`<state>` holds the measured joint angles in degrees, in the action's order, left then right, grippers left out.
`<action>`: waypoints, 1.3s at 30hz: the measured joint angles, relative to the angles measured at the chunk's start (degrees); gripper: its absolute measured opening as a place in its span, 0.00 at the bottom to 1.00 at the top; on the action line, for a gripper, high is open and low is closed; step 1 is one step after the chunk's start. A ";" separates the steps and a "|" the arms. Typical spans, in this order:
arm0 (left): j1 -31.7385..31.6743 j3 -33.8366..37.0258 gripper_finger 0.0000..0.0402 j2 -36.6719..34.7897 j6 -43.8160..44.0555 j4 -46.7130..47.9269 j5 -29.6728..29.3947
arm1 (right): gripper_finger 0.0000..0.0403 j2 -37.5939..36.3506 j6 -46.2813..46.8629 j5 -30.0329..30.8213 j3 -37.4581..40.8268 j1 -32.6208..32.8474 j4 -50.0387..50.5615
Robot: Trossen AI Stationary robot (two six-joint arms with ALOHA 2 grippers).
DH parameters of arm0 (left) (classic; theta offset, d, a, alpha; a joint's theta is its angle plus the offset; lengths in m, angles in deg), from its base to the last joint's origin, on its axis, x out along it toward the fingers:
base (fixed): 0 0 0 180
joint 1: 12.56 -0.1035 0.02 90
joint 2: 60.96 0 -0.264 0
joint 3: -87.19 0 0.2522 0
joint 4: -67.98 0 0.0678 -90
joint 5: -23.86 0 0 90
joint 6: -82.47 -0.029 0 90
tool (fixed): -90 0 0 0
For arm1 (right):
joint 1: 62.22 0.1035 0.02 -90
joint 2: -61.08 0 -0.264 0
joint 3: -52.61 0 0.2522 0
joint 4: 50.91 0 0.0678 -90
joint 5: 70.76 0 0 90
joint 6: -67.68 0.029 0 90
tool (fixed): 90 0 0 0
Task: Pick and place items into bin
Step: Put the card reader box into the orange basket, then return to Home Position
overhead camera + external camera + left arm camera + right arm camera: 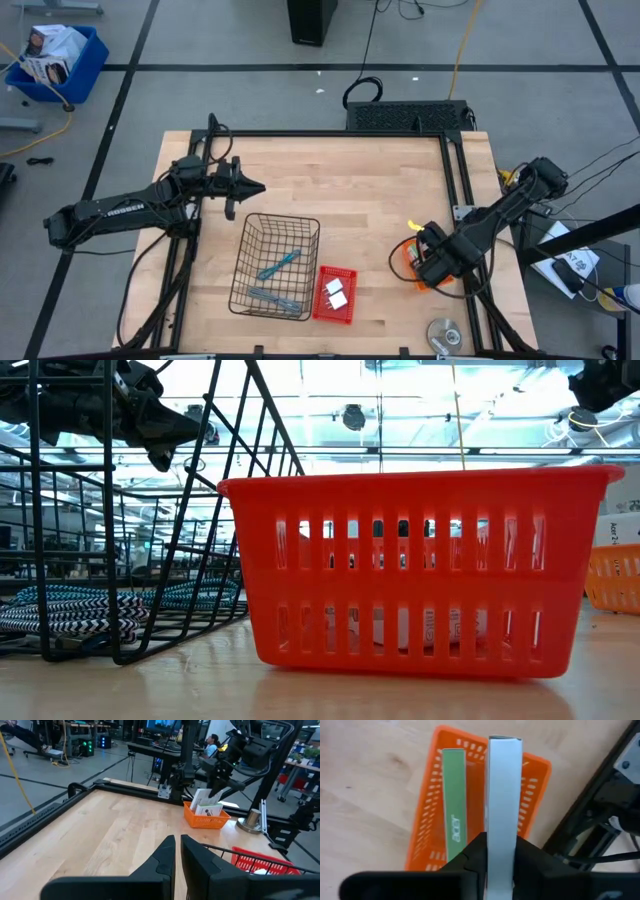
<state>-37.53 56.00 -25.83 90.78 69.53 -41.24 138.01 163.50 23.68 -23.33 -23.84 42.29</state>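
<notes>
The right gripper (502, 865) is shown clamped on a flat white card (504, 800), which is held edge-on and upright between the two dark fingers, directly above the orange bin (430, 820). A vertical hold of this kind is judged to suit a narrow bin, since the card can be slid in beside the green-edged card (455, 805) already standing there. In the left wrist view the same gripper is seen at the orange bin, with white cards (206, 805) leaning inside it. The bin stands at the table's right side, near the frame rail, with the round silver disc (444, 334) just beyond it toward the table's front edge.

Farther out, the red bin (334, 295) is seen to contain the two small white blocks (335, 292), and the black wire basket (275, 265) beside it holds the two bundles of braided cord, one teal and one black-and-white. Sorting by kind is thus suggested, one container per item type.

The left gripper (177, 851) is held with its fingers together and empty, hovering over the wooden table (370, 190) just behind the wire basket, where it is judged to be waiting clear of the working arm.
</notes>
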 joint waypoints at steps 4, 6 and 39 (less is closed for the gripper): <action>0.00 0.00 0.08 0.00 0.03 0.07 0.00 | 0.25 0.00 0.50 0.00 0.81 -0.01 0.36; -0.02 0.00 0.08 0.00 0.03 0.04 0.00 | 0.32 -0.02 0.92 0.00 0.81 -0.01 0.80; 0.66 0.00 0.08 -0.02 -8.68 -1.65 1.80 | 0.52 -20.26 -57.25 19.02 2.92 -9.12 -36.94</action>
<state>-36.87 56.00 -25.85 82.11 67.87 -39.44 117.75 106.25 42.71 -20.41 -32.96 5.35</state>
